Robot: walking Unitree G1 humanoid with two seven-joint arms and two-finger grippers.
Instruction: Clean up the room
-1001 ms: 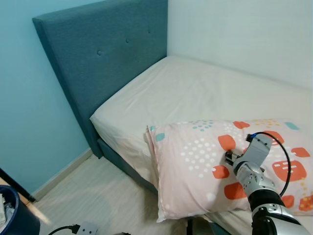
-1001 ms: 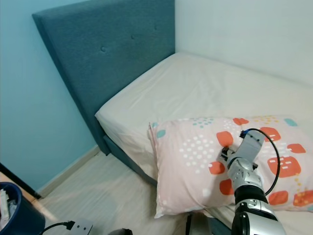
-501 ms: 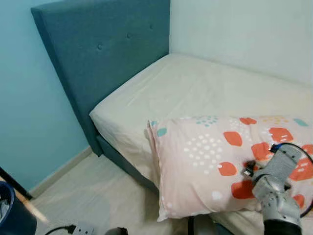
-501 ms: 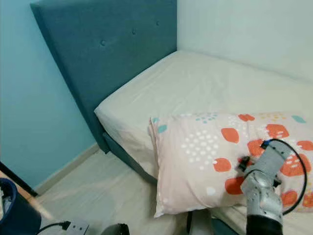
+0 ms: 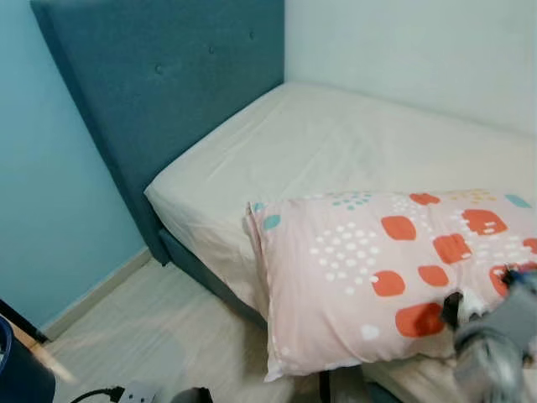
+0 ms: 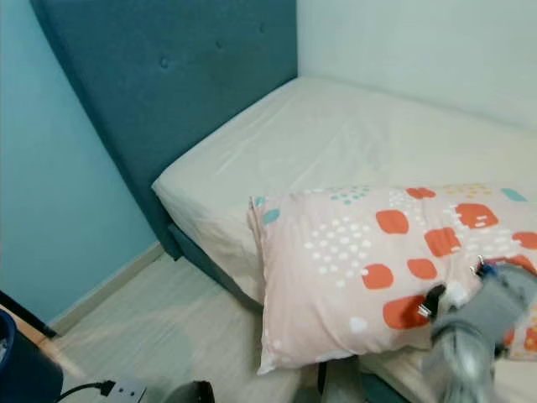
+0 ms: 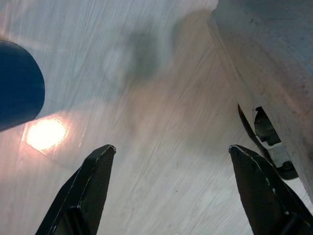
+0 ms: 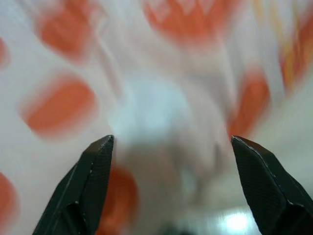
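**Pillow at the edge of the bed, right pincer open close to it**

The bed (image 5: 336, 143) takes most of the scene. It has a cream sheet and stands in the corner, with a blue padded headboard (image 5: 159, 92) against the light blue wall (image 5: 50, 210). In front of the bed there is the pale wooden floor (image 5: 159, 344).

On the near edge of the bed lies a big pillow (image 5: 369, 269). It is pink, with orange and teal patches and white dots. Its lower left corner hangs a little over the side of the bed, above the floor.

The right arm (image 5: 495, 344) is blurred at the lower right, just in front of the pillow. In the right wrist view the right pincer (image 8: 173, 186) has its two black fingers (image 8: 93, 191) wide apart, and between them the pillow pattern is seen very near and blurred. I cannot tell if the fingers touch the cloth.

The left pincer (image 7: 178, 188) hangs over the floor with its fingers also wide apart and nothing between them.

At the lower left corner there is the edge of a dark blue bin (image 5: 17, 374). Beside it on the floor lies a white power strip (image 6: 126, 390) with a black cable.
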